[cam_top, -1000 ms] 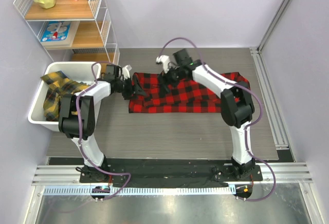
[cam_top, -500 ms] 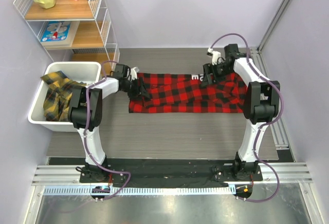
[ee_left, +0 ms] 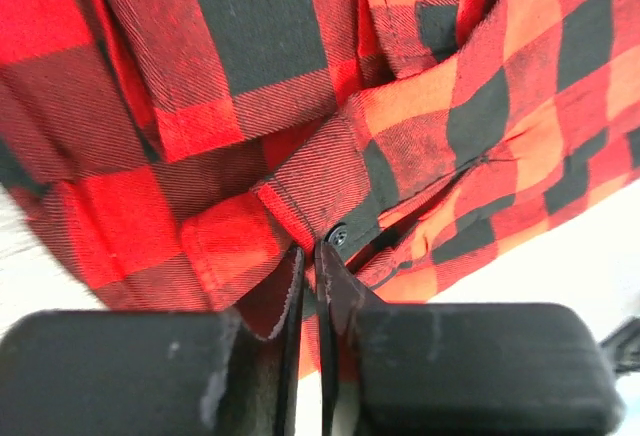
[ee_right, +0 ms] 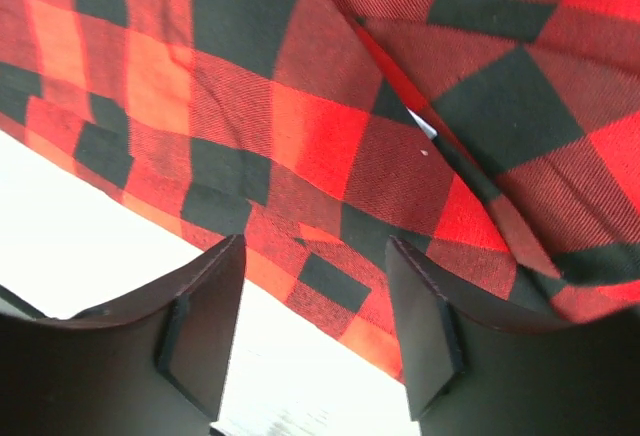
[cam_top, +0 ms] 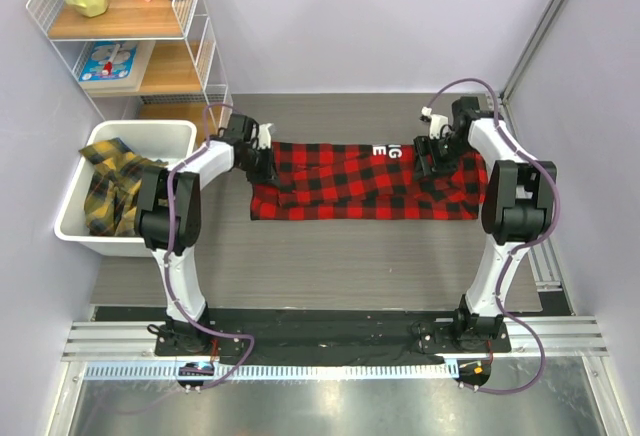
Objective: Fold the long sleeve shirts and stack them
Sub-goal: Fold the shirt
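L tool [ee_left: 309, 256]: jaws almost together, pinching a fold of the red shirt [cam_top: 360, 184] at its edge, right by a dark button [ee_left: 338, 237]. Cloth fills the upper part of the L wrist view, w/ pale surface at lower left and right. In the top view this tool sits at the shirt's upper-left corner, left of frame centre.

R tool [ee_right: 315, 256]: jaws wide apart, gripping nothing. The shirt's hem runs across the gap, pale surface below it. Can't tell if the fingertips touch cloth. In the top view it's at the shirt's upper-right end, just right of the white letters [cam_top: 385, 153].

Red shirt lies spread as a long band across mid desk [cam_top: 330, 256], spanning from one tool to the other. Yellow shirt [cam_top: 110, 191] is bunched in a white bin [cam_top: 70, 228] at the left edge of frame, well apart from the R tool.
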`<state>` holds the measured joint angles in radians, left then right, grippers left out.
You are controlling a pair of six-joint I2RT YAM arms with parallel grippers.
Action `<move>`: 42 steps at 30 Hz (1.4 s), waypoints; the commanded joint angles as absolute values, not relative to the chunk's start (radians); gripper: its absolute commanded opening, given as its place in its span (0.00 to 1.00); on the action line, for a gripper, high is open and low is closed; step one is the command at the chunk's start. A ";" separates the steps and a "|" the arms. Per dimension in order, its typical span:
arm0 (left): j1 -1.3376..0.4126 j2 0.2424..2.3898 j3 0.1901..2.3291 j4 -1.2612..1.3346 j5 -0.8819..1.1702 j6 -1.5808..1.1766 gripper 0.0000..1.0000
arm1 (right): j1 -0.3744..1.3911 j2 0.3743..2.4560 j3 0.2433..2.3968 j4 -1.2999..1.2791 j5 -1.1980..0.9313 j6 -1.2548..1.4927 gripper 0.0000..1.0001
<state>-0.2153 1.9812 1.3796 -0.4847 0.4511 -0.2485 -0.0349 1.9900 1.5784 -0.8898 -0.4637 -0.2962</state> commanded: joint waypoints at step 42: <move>-0.460 2.085 1.503 -0.868 0.313 0.897 0.60 | -0.020 2.082 1.996 -0.845 -0.196 -0.189 0.90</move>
